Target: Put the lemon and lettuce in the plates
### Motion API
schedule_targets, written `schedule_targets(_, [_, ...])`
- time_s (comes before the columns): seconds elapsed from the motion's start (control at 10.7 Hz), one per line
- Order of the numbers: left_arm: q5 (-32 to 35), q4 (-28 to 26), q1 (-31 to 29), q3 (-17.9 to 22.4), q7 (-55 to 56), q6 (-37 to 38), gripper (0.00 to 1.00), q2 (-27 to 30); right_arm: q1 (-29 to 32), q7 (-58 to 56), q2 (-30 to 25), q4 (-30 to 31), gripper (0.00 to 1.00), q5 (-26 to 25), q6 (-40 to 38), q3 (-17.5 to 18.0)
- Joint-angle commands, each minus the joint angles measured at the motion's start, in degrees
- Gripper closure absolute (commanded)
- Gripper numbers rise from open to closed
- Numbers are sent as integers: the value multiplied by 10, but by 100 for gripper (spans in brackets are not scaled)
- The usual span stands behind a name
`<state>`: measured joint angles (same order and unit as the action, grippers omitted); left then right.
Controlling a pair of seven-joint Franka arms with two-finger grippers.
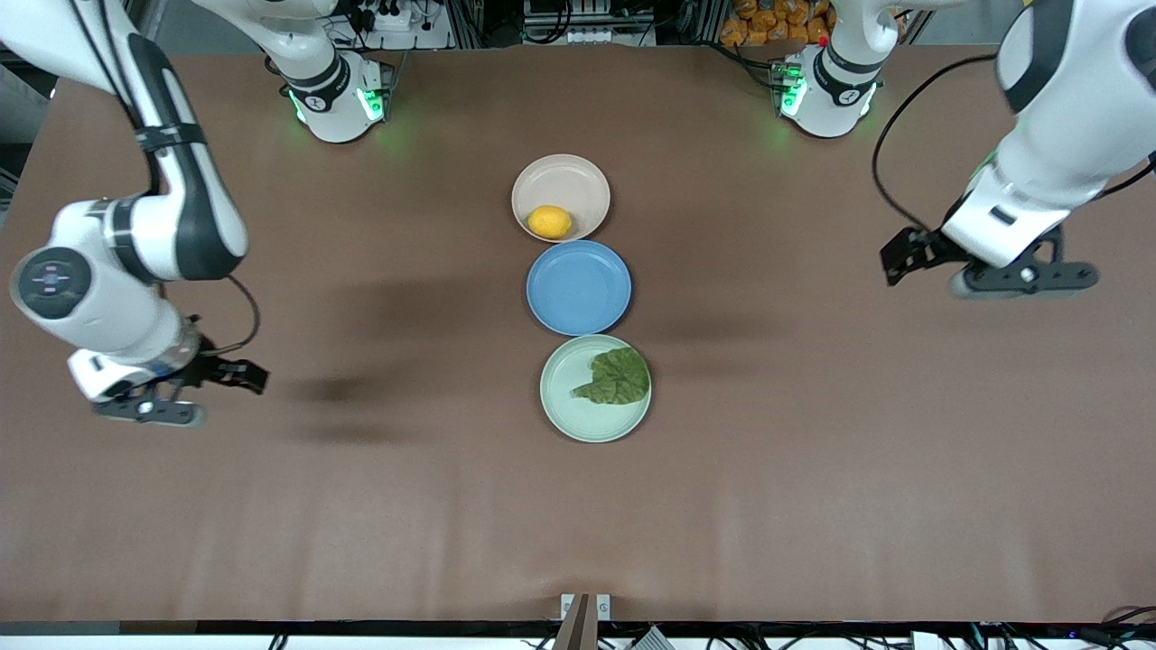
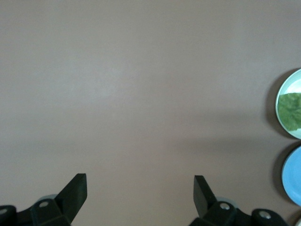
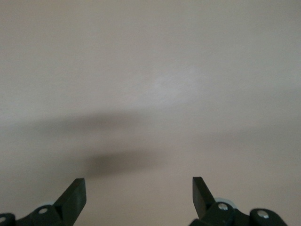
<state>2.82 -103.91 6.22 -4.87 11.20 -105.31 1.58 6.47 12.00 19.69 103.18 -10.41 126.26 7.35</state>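
Both items are already placed: the lemon (image 1: 550, 221) lies at 7 o'clock in the beige plate (image 1: 569, 176), the lettuce (image 1: 618, 376) at 3 o'clock in the green plate (image 1: 564, 406). The left gripper (image 2: 140, 197) and right gripper (image 3: 138, 197) hang empty, fingers apart, over bare table; best keep them away.

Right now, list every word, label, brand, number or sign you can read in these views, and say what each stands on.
None can be read.
The beige-pink plate, blue plate and mint green plate are plain.
The lemon, lettuce and table carry no print.
A round marking on the right arm's joint cap is too small to read.
The orange packets above the table edge are too blurred to read.
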Motion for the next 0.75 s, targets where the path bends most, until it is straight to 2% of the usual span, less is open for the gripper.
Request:
schedule_targets(0.0, [-17,78,7,7,-37,118,0,-15,3,-65,2,-36,0,-7,-9,-38])
schedule_targets(0.19, [-46,112,-2,10,-41,135,0,-23,2,-73,-6,-59,0,-5,-35,-46])
schedule_targets(0.37, [-47,117,-2,11,-56,135,0,-17,-3,-80,-20,-112,0,-4,-133,-47])
schedule_targets(0.47, [-43,126,-2,11,-54,135,0,-15,-5,-93,-37,-128,0,15,-173,-52])
schedule_targets(0.65, [-43,132,-2,10,-57,135,0,-15,-28,-123,-70,-156,0,67,-249,-102])
